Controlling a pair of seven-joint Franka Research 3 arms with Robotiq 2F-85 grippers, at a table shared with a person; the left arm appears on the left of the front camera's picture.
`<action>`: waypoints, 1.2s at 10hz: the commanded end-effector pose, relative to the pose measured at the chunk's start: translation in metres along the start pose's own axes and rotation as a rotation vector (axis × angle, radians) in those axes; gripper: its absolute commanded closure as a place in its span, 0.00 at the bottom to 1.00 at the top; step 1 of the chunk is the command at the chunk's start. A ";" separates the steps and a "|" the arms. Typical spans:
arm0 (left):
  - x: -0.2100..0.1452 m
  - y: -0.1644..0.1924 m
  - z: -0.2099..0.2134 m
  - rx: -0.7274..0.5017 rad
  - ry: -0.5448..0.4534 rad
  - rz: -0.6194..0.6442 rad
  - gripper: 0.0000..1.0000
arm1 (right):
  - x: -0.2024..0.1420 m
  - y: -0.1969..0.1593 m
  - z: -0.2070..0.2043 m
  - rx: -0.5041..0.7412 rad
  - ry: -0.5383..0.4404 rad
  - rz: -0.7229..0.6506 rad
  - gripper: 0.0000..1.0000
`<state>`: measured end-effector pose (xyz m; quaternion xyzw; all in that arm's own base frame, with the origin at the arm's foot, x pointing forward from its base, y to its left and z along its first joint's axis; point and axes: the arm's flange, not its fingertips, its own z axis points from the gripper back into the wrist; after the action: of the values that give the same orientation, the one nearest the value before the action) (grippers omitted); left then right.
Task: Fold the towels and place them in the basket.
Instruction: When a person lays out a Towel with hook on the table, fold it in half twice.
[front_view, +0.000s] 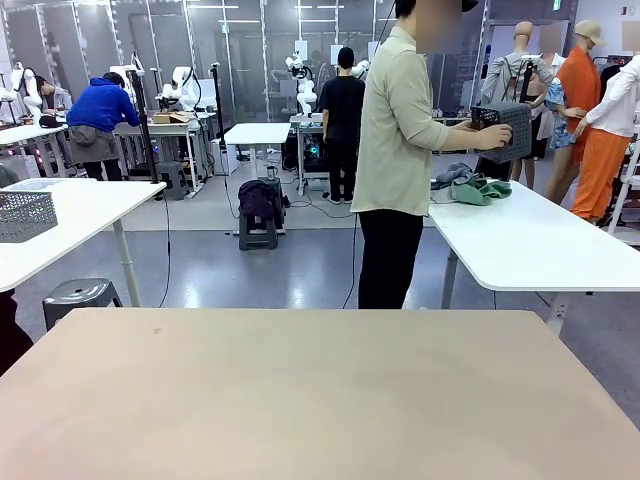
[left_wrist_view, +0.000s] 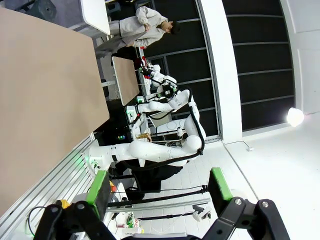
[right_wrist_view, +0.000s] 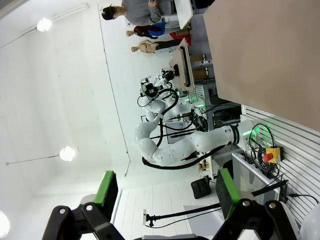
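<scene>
Beyond beige table (front_view: 300, 400), person (front_view: 395, 130) holds basket (front_view: 510, 125); left end effector (left_wrist_view: 159, 186), right end effector (right_wrist_view: 165, 186) wide.

Front cam faces across table (front_view: 300, 400); wrist cams rolled sideways, share it

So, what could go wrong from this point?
1. The person holds the basket by the white side table, beyond the tan table; the arms likely cannot reach it there.
2. The heap on that side table mixes green and blue-grey cloths; a green one could be taken for a towel.
</scene>
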<state>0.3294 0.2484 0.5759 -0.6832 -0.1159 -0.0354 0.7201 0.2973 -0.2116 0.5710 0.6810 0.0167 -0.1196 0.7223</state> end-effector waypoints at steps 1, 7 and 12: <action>0.003 -0.003 0.000 -0.004 0.022 0.000 0.00 | 0.004 -0.005 0.004 0.020 0.019 0.005 0.00; 0.006 0.001 -0.011 -0.008 0.031 -0.001 0.00 | 0.006 -0.009 0.003 0.013 0.005 -0.014 0.00; 0.006 0.001 -0.011 -0.008 0.031 -0.001 0.00 | 0.006 -0.009 0.003 0.013 0.005 -0.014 0.00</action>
<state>0.3379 0.2372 0.5753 -0.6862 -0.1033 -0.0474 0.7185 0.3011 -0.2169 0.5602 0.6864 0.0222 -0.1240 0.7162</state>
